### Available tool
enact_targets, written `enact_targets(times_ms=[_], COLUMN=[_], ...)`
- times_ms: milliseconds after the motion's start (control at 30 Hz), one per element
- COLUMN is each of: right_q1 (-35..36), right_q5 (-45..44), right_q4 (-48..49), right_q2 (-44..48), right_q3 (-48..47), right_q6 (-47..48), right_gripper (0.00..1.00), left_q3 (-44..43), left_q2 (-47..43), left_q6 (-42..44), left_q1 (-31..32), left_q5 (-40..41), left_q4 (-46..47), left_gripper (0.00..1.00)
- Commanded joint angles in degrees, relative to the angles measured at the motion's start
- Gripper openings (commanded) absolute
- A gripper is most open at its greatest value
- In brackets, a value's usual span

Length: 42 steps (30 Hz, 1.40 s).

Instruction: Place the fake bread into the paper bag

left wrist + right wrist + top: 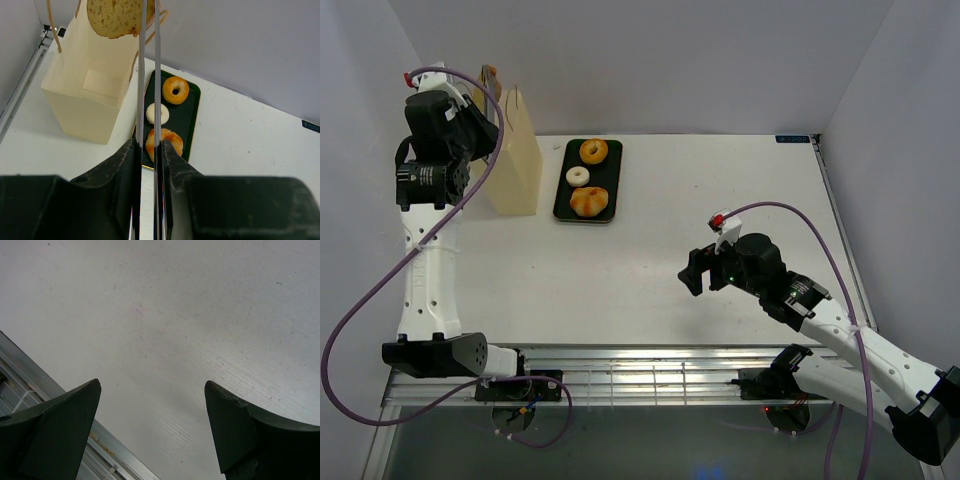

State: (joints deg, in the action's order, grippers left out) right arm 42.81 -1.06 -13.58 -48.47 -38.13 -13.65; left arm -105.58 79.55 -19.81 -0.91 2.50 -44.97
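While left claw (149, 20) pinches a flat, speckled tan piece (112, 17) above cream paper bag (85, 107), right claw (151, 385) spread wide.

The right pincer (152, 384) hangs above the table (200, 300) with its two dark jaws spread wide apart and nothing between them. The white table surface beneath is faintly scuffed and speckled. Along the lower left corner runs a metal rail (112, 460), set diagonally at the table's edge, partly hidden behind the left-hand jaw.
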Motion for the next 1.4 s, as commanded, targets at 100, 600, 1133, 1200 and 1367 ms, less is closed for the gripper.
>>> enact_targets(times_ms=[100, 600, 1133, 1200, 1367], right_q1=[-0.2, -0.3, -0.4, -0.4, -0.4], right_q5=[0.5, 0.4, 0.4, 0.4, 0.4], right_q4=[1.8, 1.7, 1.7, 1.7, 1.7], right_q2=[0.9, 1.3, 0.4, 0.2, 0.0], right_q3=[-0.8, -0.4, -1.2, -1.2, -1.3], right_q6=[0.0, 0.1, 0.5, 0.6, 0.7], right_gripper=[0.90, 0.90, 0.90, 0.90, 0.90], left_q3=[5.3, 13.6, 13.5, 13.6, 13.5], left_q2=[-4.4, -5.9, -5.9, -6.0, -6.1], left_q6=[-1.5, -2.2, -1.3, -1.2, -1.2], left_q1=[-1.9, -2.4, -2.5, -2.5, -2.5], left_q5=[-5.6, -5.0, -1.3, -0.8, -0.5], left_q4=[4.3, 7.4, 6.1, 5.9, 5.8], left_gripper=[0.01, 0.13, 0.43, 0.43, 0.46])
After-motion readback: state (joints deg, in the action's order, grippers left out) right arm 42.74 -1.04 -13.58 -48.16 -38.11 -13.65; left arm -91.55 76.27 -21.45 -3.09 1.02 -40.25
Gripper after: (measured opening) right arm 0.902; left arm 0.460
